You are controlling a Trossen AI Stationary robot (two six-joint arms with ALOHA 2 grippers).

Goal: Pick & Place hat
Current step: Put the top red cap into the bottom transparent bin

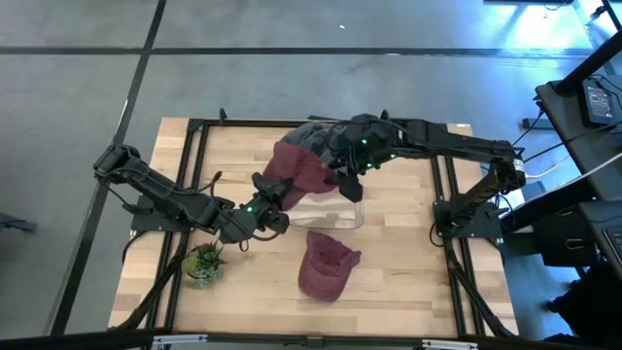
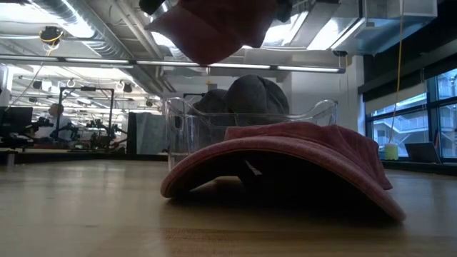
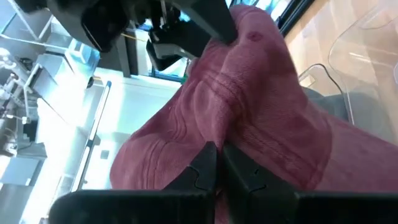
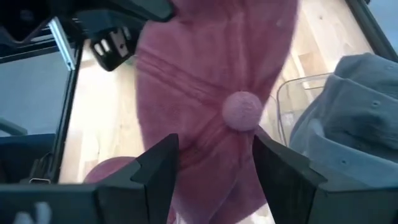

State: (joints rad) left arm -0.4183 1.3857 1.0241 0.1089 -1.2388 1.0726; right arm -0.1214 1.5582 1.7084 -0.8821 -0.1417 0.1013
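Note:
A dark red hat (image 1: 301, 173) is held in the air by my left gripper, above a clear plastic bin (image 1: 342, 216). My left gripper (image 1: 264, 206) is shut on its left part. My right gripper (image 1: 345, 180) is at its right part, with fingers on either side of the crown. In the low view the lifted hat (image 2: 214, 28) hangs at the top. A second dark red hat (image 1: 326, 264) lies brim-down on the table, nearer than the bin. Grey hats (image 1: 309, 134) sit at the bin's far end. My left gripper (image 3: 217, 163) pinches a fold of the hat's cloth (image 3: 233, 134) between its two closed fingertips, coming from the table's left. The hat is lifted clear and stretches away toward the other gripper. My right gripper (image 4: 216, 168) has the hat's crown, just below the top button (image 4: 242, 111), between its two open fingers (image 4: 158, 165). It comes from the table's right, and the hat is clear of the table.
A small potted plant (image 1: 204, 264) stands near the table's left near corner, close to my left arm. The bin's clear walls (image 2: 321, 114) rise behind the lying hat (image 2: 285, 153). Bare wood lies to the right of the lying hat.

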